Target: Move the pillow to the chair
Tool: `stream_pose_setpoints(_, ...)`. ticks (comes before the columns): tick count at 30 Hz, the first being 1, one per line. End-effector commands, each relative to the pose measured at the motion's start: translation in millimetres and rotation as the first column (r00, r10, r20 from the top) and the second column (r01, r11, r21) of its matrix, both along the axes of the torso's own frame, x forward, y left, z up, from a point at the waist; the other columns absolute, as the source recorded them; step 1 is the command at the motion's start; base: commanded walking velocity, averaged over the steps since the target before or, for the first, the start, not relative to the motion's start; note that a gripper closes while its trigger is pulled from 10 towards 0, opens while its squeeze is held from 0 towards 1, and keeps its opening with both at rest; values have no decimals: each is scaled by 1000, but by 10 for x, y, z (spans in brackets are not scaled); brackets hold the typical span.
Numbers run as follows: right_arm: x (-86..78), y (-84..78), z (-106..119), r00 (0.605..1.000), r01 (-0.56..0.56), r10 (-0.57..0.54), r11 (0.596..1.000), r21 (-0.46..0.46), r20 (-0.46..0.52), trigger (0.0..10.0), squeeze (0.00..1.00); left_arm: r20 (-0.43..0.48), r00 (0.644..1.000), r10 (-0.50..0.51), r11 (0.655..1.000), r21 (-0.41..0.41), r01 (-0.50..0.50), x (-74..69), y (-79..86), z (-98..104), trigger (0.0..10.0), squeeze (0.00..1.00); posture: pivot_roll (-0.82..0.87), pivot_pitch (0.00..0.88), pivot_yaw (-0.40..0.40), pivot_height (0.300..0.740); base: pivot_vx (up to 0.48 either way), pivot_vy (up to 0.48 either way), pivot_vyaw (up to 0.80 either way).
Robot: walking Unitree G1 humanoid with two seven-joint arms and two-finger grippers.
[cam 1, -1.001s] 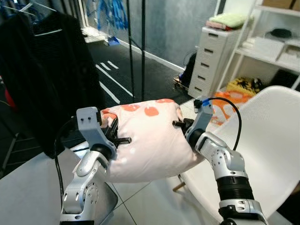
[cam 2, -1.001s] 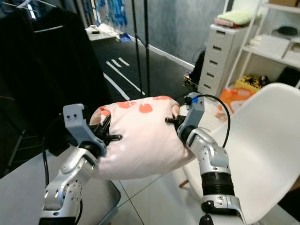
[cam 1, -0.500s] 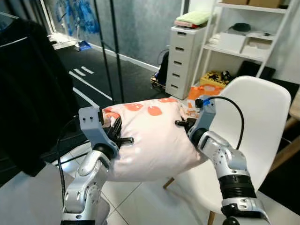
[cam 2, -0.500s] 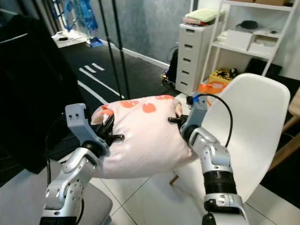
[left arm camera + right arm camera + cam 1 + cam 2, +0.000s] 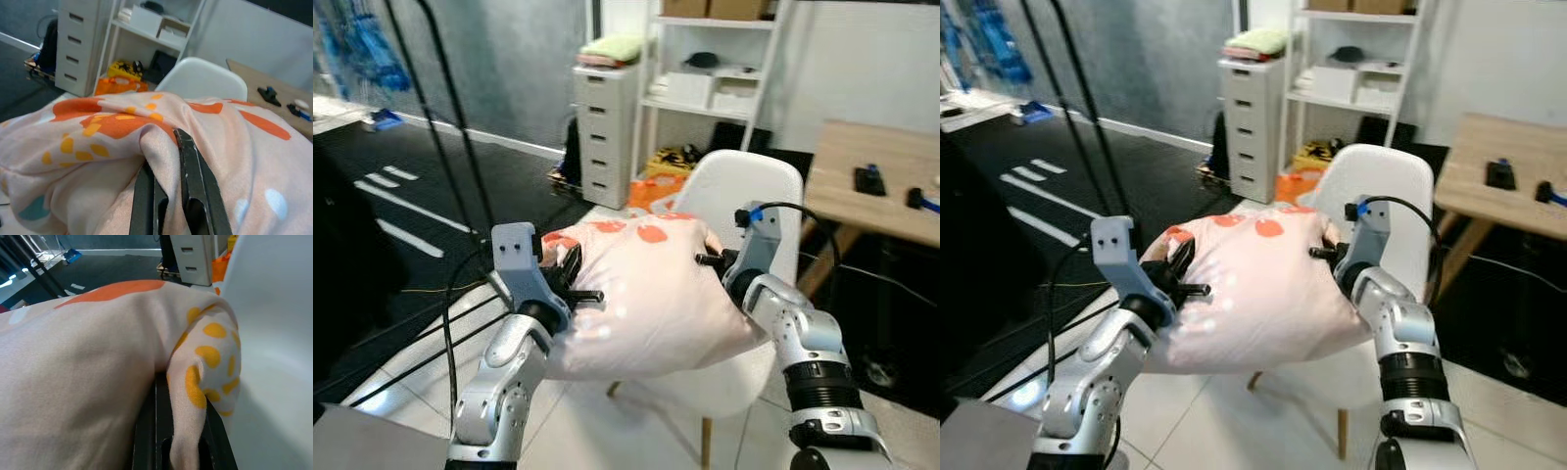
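Note:
A pale pink pillow [image 5: 651,294] with orange and yellow spots hangs between my two arms, held above the seat of a white shell chair [image 5: 756,186]. My left gripper [image 5: 573,279] is shut on a fold of the pillow's left edge; in the left wrist view its black fingers [image 5: 193,171] pinch the fabric. My right gripper [image 5: 713,262] is shut on the pillow's right corner [image 5: 205,367], close to the chair's backrest [image 5: 274,323].
A white drawer unit [image 5: 607,122] and white shelving [image 5: 715,88] stand behind the chair. A wooden table [image 5: 871,186] with small items is at the right. Black poles [image 5: 460,127] rise at the left over dark floor; white tiles lie below.
The camera has swung right, so the chair now sits centred behind the pillow and the dark hanging garment is only partly in view at the left edge. Both grippers keep their hold on the pillow.

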State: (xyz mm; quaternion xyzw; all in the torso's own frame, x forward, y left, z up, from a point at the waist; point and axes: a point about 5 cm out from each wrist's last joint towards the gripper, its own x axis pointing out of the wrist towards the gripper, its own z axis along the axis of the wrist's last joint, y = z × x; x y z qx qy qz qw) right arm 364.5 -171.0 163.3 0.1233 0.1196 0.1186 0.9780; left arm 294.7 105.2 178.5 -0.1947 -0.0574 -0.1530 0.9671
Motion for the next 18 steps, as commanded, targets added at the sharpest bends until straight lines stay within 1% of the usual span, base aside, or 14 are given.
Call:
stream_pose_setpoints(1,19,80,65,999,-25,25,1000,-7,38,10000,0,54,997,-59,998,-21,60,-37,-110,93,10000,0,-223,0,25,740,0,0,-613)
stream_pose_setpoints(5,16,69,33,999,-28,28,999,-26,20,10000,0,54,997,-60,998,-17,61,-39,-107,90,10000,0,-224,0,24,740,0,0,-613)
stream_pose_setpoints(7,7,70,5,999,-38,38,999,-32,4,10000,0,55,996,-71,997,-16,72,-50,-115,88,10000,0,-226,0,24,740,0,-122,0)
stream_pose_setpoints(12,-24,105,-62,997,-76,74,996,-48,-37,10000,0,47,993,-108,994,3,108,-76,-163,69,10000,0,-226,0,25,740,0,-472,0)
stream_pose_setpoints(16,-35,120,-94,994,-93,89,994,-60,-56,10000,0,46,993,-109,994,8,108,-76,-171,69,10000,0,-224,0,23,740,0,-472,0)
stream_pose_setpoints(18,-43,135,-125,992,-109,103,991,-75,-75,10000,0,41,995,-96,995,-11,97,-67,-160,64,10000,0,-222,0,27,740,0,0,0)
